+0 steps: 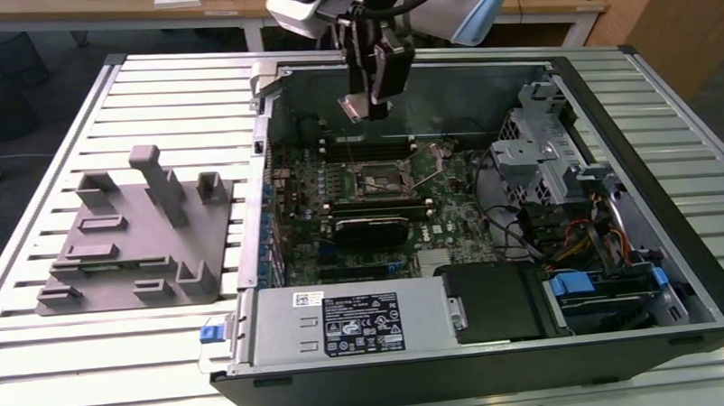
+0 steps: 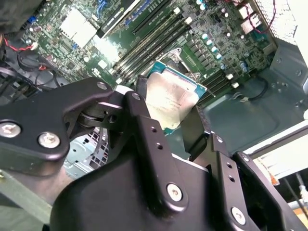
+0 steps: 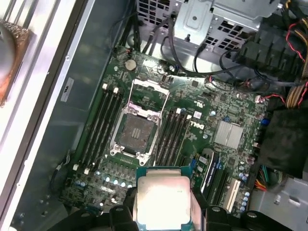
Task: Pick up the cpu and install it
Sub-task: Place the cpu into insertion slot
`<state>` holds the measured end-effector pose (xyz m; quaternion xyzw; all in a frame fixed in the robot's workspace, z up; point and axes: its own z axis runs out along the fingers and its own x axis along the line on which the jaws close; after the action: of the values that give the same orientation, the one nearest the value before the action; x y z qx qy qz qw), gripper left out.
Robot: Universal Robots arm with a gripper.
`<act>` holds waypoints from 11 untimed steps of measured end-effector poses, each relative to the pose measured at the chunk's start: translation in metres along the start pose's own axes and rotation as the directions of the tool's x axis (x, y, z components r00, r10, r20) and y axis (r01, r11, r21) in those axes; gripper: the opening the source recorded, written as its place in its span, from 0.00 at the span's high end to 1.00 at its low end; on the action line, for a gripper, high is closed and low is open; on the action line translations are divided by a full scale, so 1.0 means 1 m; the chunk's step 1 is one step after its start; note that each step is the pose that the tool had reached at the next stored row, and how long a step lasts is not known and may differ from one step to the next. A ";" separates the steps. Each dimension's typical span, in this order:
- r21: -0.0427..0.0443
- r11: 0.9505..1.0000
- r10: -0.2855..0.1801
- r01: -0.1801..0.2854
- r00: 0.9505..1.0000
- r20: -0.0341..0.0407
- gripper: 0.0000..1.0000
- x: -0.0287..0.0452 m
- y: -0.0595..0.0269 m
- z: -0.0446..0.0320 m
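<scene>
Jaws closed on the cpu (image 3: 162,202), held high over the motherboard (image 3: 226,103), open socket (image 3: 134,134) below, apart

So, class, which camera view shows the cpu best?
The first wrist view: the cpu faces the camera, most of its silver top plain. The second wrist view shows it tilted, partly behind the gripper. The exterior view shows it small, at the gripper's tip.

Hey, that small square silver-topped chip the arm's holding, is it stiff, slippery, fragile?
The small flat square chip with a silver metal top looks rigid: it sits flat though the black end effector grips only its edges. Its smooth lid probably slips easily. Thin and small, it is likely light, and fragile if dropped.
</scene>
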<state>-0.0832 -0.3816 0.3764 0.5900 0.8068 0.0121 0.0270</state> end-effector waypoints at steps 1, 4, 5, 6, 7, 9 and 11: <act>0.000 1.000 0.007 -0.007 1.000 0.000 0.47 0.0002 0.0000 0.0001; 0.001 1.000 0.019 -0.019 1.000 0.001 0.47 0.0003 0.0001 0.0008; 0.001 1.000 0.020 -0.020 1.000 0.001 0.47 0.0003 0.0001 0.0011; 0.001 1.000 0.020 -0.020 1.000 0.001 0.47 0.0003 0.0000 0.0014; 0.001 1.000 0.020 -0.020 1.000 0.001 0.47 0.0003 0.0000 0.0018; 0.001 1.000 0.020 -0.020 1.000 0.001 0.47 0.0004 -0.0001 0.0029; 0.001 1.000 0.020 -0.020 1.000 0.001 0.47 0.0004 -0.0001 0.0041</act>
<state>-0.0832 -0.3813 0.3722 0.5980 0.8009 0.0118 0.0271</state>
